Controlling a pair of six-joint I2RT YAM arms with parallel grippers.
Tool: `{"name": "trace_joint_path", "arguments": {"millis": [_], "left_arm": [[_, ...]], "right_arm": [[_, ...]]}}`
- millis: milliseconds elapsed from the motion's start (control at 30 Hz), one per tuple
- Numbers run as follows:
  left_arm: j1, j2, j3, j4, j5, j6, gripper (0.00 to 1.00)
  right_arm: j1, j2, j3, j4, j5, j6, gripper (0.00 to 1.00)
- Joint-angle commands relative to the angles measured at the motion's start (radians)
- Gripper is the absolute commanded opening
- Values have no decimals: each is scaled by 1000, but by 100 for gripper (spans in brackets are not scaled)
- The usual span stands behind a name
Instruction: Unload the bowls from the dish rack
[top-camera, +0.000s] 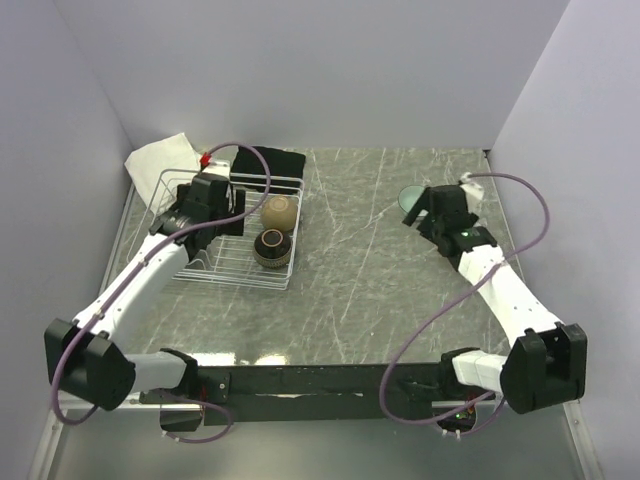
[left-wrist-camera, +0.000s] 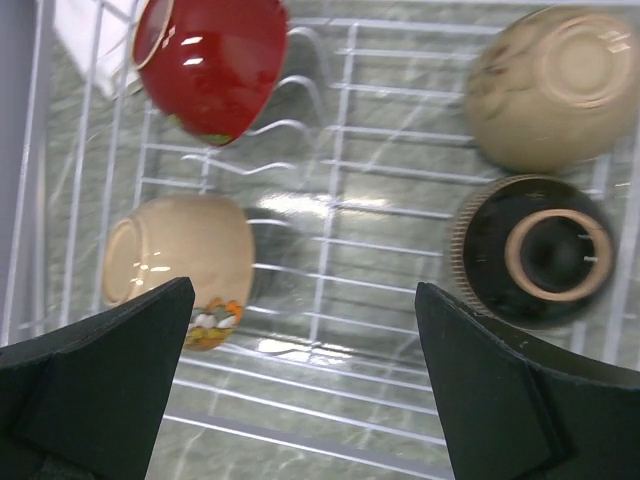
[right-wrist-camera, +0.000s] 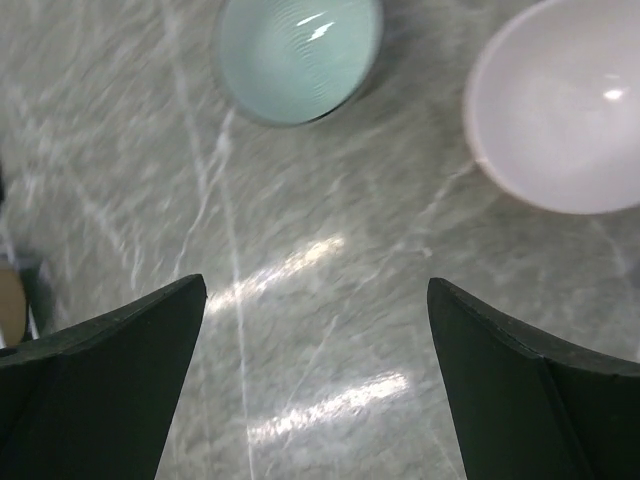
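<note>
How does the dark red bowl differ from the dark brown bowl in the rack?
The dark red bowl lies tilted on its side; the dark brown bowl sits upside down, foot ring up. The dark red bowl is glossy and smooth; the dark brown bowl is ribbed, with a tan foot ring. Both are in the dish rack.

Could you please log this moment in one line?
left gripper open over dish rack | four bowls in rack | right gripper open, empty | teal bowl on table
</note>
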Motion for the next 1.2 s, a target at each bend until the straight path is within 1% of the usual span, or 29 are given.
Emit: {"name": "trace_joint_path", "arguments": {"millis": [0, 133, 233, 367, 500, 733, 933, 1167], "left_arm": [[44, 48, 62, -86, -87, 47, 99], [100, 71, 49, -92, -93, 59, 99], [138, 80, 13, -63, -105, 62, 99], [150, 104, -23, -10, -113, 67, 99], [154, 143, -28, 17, -97, 88, 99], [180, 220, 0, 11, -114, 130, 100], [186, 259, 18, -37, -127, 159, 99], [186, 260, 78, -112, -153, 160, 100]], "right_arm": [[142, -21, 38, 68, -10, -99, 100], [226, -21, 32, 96, -54, -116, 100], [250, -35, 18, 108, -106, -97, 100], [269, -64, -5, 123, -152, -90, 100], [291, -110, -42, 137, -123, -100, 100], [300, -190, -105, 171, -103, -104, 100], [311, -233, -144, 191, -82, -107, 100], [325, -240, -155, 206, -63, -116, 100]]}}
